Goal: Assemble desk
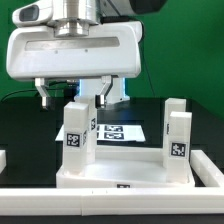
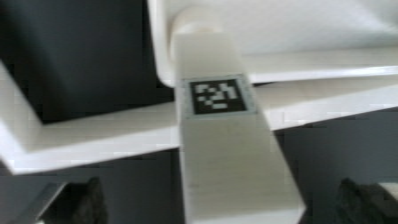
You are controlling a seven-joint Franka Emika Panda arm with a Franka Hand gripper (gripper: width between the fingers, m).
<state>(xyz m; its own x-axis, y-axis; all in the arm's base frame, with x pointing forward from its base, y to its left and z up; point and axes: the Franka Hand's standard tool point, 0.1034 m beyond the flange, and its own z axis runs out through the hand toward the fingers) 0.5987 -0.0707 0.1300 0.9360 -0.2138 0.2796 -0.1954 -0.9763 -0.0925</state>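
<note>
The white desk top [image 1: 125,176] lies flat on the black table near the front. Four square white legs stand upright in its corners. Two legs are on the exterior view's left, the other two [image 1: 177,136] on the right, each bearing a black-and-white tag. My gripper [image 1: 74,99] hangs open just above the front left one, a dark finger on each side of its top. In the wrist view this leg [image 2: 222,120] runs between the two fingertips [image 2: 71,203] with clear gaps on both sides of my gripper [image 2: 217,205]. The desk top's rim [image 2: 107,135] lies below.
The marker board [image 1: 122,131] lies flat behind the desk top. A small white part [image 1: 3,158] shows at the exterior view's left edge. A long white border [image 1: 60,205] runs along the front of the table.
</note>
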